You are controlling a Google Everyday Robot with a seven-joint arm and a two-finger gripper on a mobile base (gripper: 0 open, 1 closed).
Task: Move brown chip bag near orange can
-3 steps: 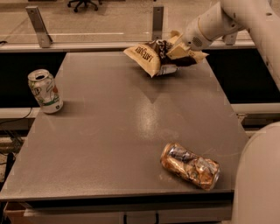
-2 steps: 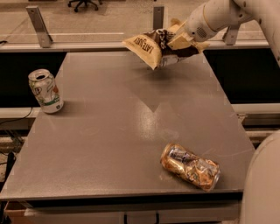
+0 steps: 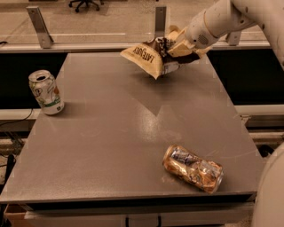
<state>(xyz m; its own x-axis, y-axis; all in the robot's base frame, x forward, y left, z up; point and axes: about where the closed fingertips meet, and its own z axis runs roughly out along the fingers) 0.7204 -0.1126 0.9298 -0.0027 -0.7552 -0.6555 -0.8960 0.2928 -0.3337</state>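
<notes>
- Lying on its side at the near right of the gray surface (image 3: 120,133), the orange can (image 3: 192,168) shows heavy dents and a blue-and-white label patch, its length slanting from far left to near right.
- Curving into view at the near right edge, a white rounded part of the robot's body (image 3: 271,190) stands just beside the surface's corner.
- Standing upright at the left edge, about midway back, a white and green can (image 3: 45,92) has its top opening facing up, well apart from the orange can.
- Hanging at the far edge, right of centre, the brown chip bag (image 3: 148,57) tilts with its cream edge toward the left; the lettering "LATE JULY" reads along that edge, and its lower corner appears to sit just above the surface.
- Gripping the bag's crumpled right end, the pincer (image 3: 177,46) is closed on it, with the white arm (image 3: 217,22) reaching in from the far right.
- Separating bag and orange can is most of the surface's depth, so the two are well apart.
- Running beyond the surface, a rail with metal posts (image 3: 39,24) crosses the scene, and an office chair base (image 3: 84,3) shows on the floor behind it.
</notes>
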